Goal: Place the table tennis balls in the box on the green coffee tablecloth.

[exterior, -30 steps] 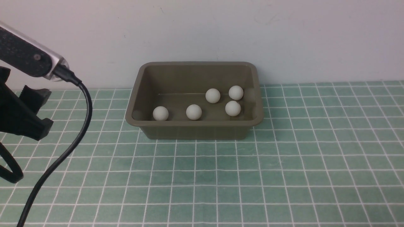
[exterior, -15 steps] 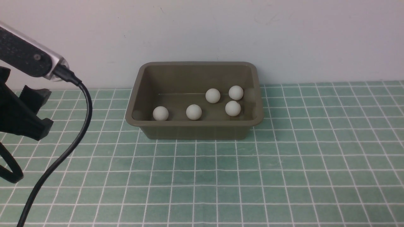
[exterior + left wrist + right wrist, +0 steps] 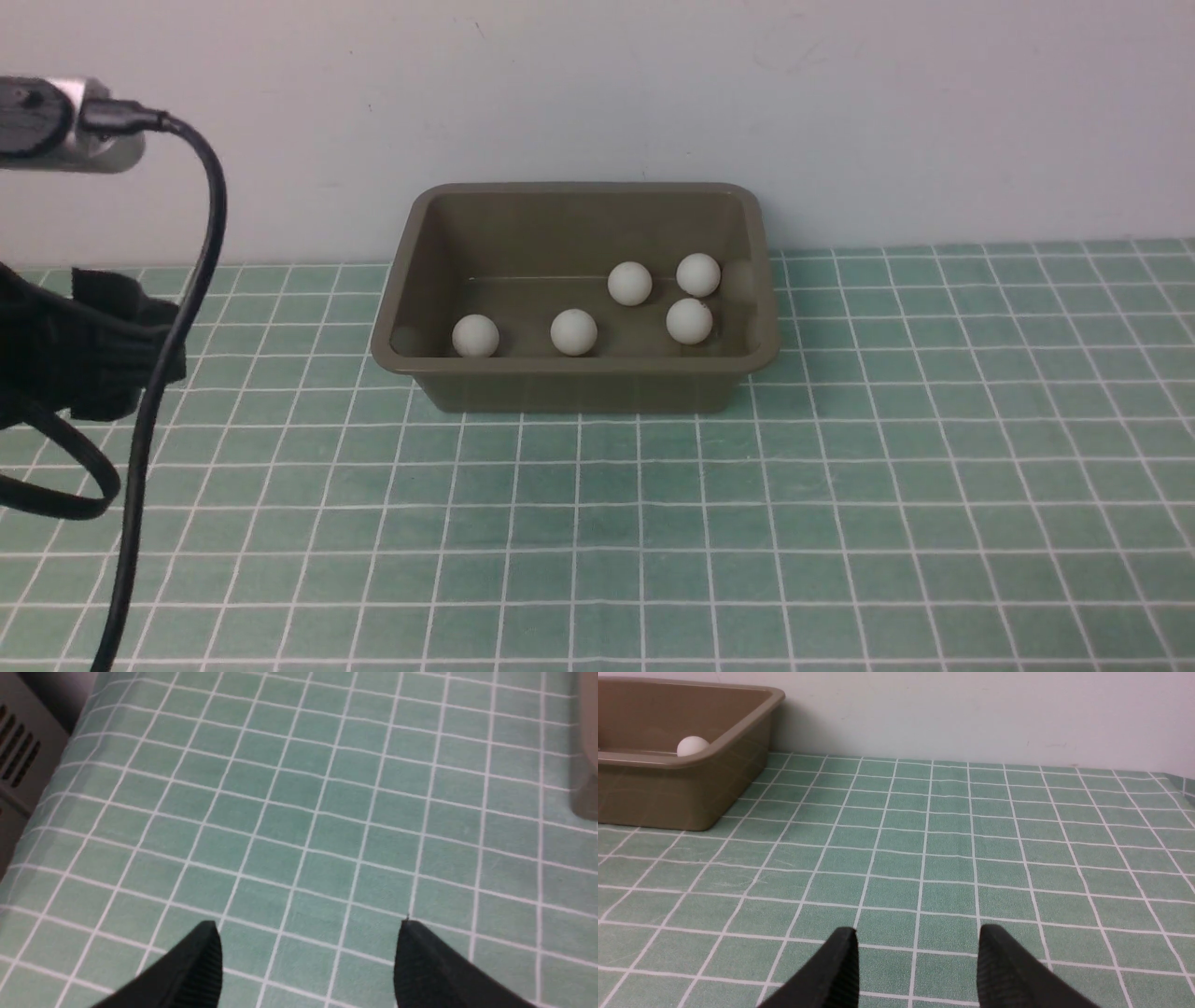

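Left gripper (image 3: 308, 926) fingers spread, empty, over green coffee tablecloth (image 3: 840, 523). Right gripper (image 3: 917, 935) fingers also apart with nothing between. Farther back, box (image 3: 579, 381) by wall holds five table tennis balls (image 3: 573, 332).

The bench is covered by the green coffee tablecloth (image 3: 840, 485), mint with thin white lines forming small squares, and it runs back to a pale wall. Directly on the cloth sits the box (image 3: 579, 390), an olive-brown tub with a rolled rim, placed toward the far edge just beside the wall. The cloth lies flat around the box on every visible side.
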